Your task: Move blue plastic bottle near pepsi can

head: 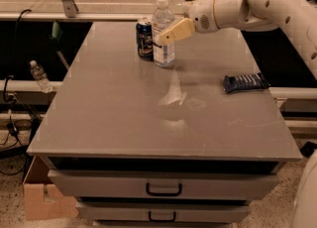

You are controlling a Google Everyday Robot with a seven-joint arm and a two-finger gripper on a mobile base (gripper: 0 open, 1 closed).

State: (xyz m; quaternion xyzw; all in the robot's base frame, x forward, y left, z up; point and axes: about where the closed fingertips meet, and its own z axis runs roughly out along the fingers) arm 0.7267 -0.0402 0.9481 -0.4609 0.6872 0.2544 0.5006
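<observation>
Grey table (124, 118) with drawers fills the frame's centre. At its upper middle the bottle (162, 19) stands upright, just right of the can (144, 38), the two almost touching. From the upper right the gripper (166, 34) lies against the bottle's right side at label height; it is open and does not clamp the bottle. A dark blue packet (245, 82) lies at the right edge.

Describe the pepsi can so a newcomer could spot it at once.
On the grey table, look to the far edge, where the claw is at a clear bottle. The can stands just left of that bottle: short, dark blue, silver-rimmed, about half the bottle's height, unlike the flat blue packet at the right.
</observation>
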